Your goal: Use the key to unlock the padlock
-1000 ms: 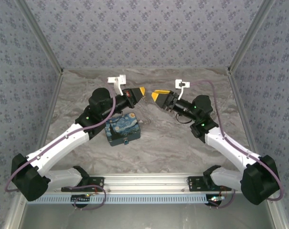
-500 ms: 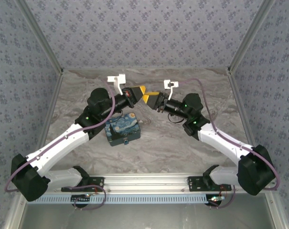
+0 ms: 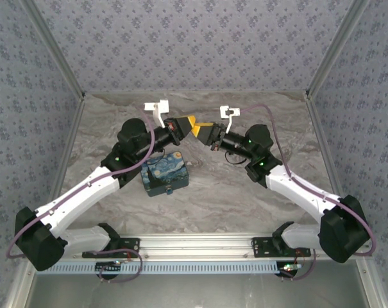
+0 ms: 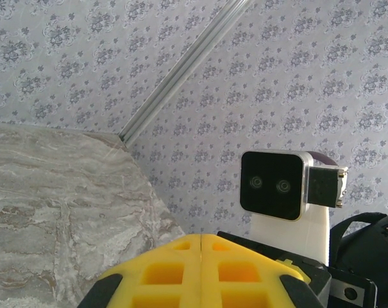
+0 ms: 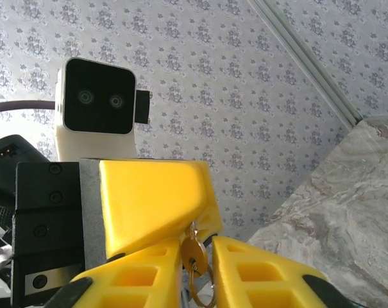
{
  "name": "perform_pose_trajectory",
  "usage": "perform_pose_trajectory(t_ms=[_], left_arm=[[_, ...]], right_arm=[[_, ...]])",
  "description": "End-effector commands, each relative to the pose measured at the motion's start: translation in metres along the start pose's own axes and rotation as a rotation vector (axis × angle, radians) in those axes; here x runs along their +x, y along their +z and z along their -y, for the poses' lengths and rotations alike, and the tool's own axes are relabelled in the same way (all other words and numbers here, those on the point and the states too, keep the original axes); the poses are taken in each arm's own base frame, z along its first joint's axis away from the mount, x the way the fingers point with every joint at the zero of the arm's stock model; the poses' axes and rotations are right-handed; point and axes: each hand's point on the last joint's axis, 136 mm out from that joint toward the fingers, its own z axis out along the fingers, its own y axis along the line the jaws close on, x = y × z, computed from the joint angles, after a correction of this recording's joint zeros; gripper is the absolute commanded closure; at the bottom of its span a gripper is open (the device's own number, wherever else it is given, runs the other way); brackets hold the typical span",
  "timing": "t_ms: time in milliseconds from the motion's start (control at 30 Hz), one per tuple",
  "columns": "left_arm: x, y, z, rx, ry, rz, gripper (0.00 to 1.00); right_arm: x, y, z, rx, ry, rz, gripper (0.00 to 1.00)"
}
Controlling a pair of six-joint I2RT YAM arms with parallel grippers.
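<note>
Above the marble table (image 3: 245, 192), the two grippers were tip to tip. The left gripper (image 3: 191, 122) had its yellow fingers pressed flat together. A small brassy key (image 5: 194, 253) sat in the narrow gap of the right gripper (image 3: 197, 130), just under the left tip. Whether it was pinched or only touching, we could not tell. The starry-night box (image 3: 165, 174) lay well apart from them, on the table beside the left arm.

Probably a lab enclosure: patterned panel walls (image 3: 200, 45), aluminium rail (image 3: 200, 244), marble tabletop (image 3: 213, 192).
</note>
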Motion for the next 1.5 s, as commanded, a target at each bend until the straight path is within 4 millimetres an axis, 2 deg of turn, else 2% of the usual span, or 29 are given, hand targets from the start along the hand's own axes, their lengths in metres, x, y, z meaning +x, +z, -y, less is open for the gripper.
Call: perform_pose_trajectory(t_ms=[0, 167, 300, 400, 567, 667, 733, 833, 867, 1033, 1133, 1200, 1300, 1467], left_arm=[[-0.006, -0.006, 0.018, 0.065, 0.034, 0.021, 1.00], [-0.008, -0.007, 0.016, 0.050, 0.039, 0.029, 1.00], [-0.011, -0.010, 0.015, 0.027, 0.057, 0.039, 1.00], [-0.017, -0.018, 0.010, -0.029, 0.086, 0.053, 0.79], [-0.019, -0.045, -0.020, -0.252, 0.149, 0.038, 0.57], [-0.013, -0.073, -0.053, -0.449, 0.165, 0.015, 0.43], [-0.005, -0.094, -0.078, -0.588, 0.166, -0.009, 0.30], [0.014, -0.123, -0.111, -0.744, 0.146, -0.067, 0.03], [0.022, -0.131, -0.121, -0.783, 0.133, -0.094, 0.01], [0.066, -0.179, -0.181, -1.050, -0.064, -0.264, 0.01], [0.096, -0.195, -0.217, -1.087, -0.315, -0.351, 0.00], [0.108, -0.193, -0.233, -1.044, -0.409, -0.360, 0.01], [0.117, -0.189, -0.249, -1.026, -0.434, -0.350, 0.01], [0.125, -0.165, -0.254, -0.903, -0.461, -0.346, 0.01]], right_arm=[[-0.016, 0.000, -0.009, -0.011, -0.016, 0.033, 0.88], [-0.011, -0.003, -0.003, 0.016, -0.009, 0.017, 1.00], [-0.007, -0.009, 0.003, 0.047, 0.001, 0.012, 1.00], [-0.002, -0.016, 0.010, 0.092, -0.009, -0.003, 1.00], [0.016, -0.034, 0.026, 0.245, -0.070, -0.086, 1.00], [0.033, -0.047, 0.039, 0.353, -0.158, -0.167, 1.00], [0.043, -0.055, 0.047, 0.410, -0.191, -0.214, 1.00], [0.054, -0.065, 0.058, 0.471, -0.216, -0.260, 1.00], [0.057, -0.067, 0.061, 0.485, -0.219, -0.270, 1.00], [0.065, -0.070, 0.071, 0.513, -0.218, -0.290, 1.00], [0.068, -0.069, 0.073, 0.519, -0.218, -0.297, 1.00], [0.070, -0.069, 0.075, 0.522, -0.218, -0.305, 1.00], [0.072, -0.070, 0.076, 0.529, -0.217, -0.314, 1.00], [0.076, -0.072, 0.078, 0.537, -0.213, -0.324, 1.00]])
